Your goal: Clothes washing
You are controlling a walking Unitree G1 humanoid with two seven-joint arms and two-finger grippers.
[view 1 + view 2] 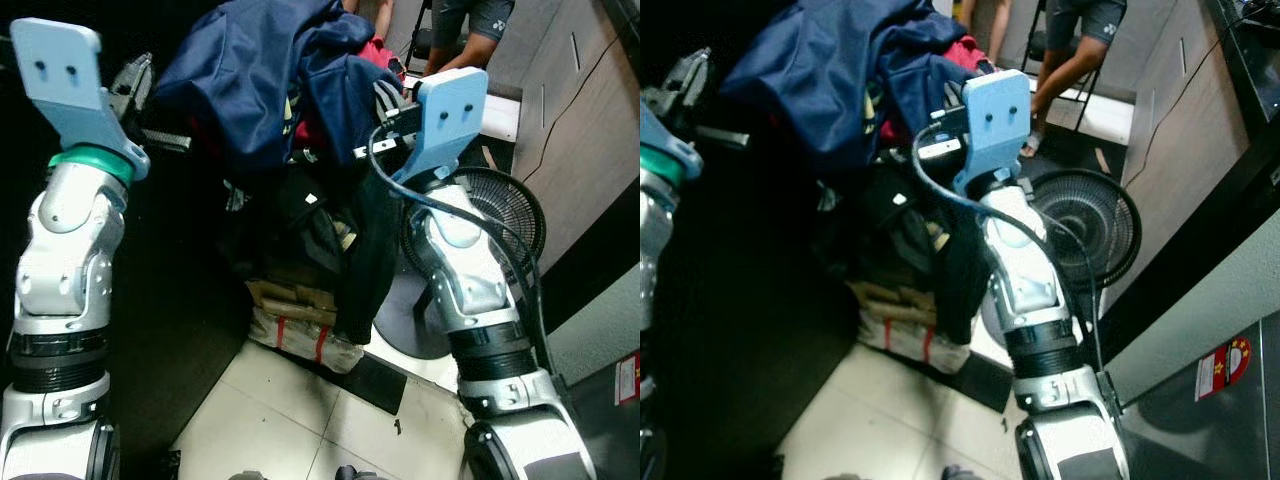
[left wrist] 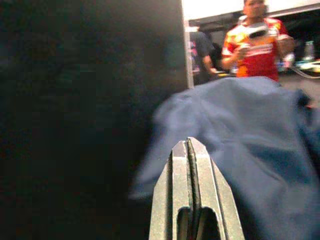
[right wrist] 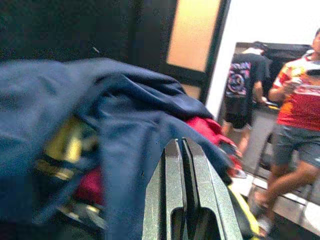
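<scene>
Facing a person in red (image 2: pixel 256 42) beyond the navy garment (image 2: pixel 240 130).

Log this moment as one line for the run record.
stage: arms at laundry pile | load: none | left pincer: shut | right pincer: shut | nearby: fan, person

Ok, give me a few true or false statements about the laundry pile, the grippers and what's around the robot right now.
1. The navy blue garment lies on top of the clothes pile. True.
2. The left gripper has its fingers spread wide. False: they are pressed together.
3. A black floor fan stands beside the right arm. True.
4. The right gripper is shut, at the pile. True.
5. The red garment covers the whole pile. False: it peeks out under the navy one.
</scene>
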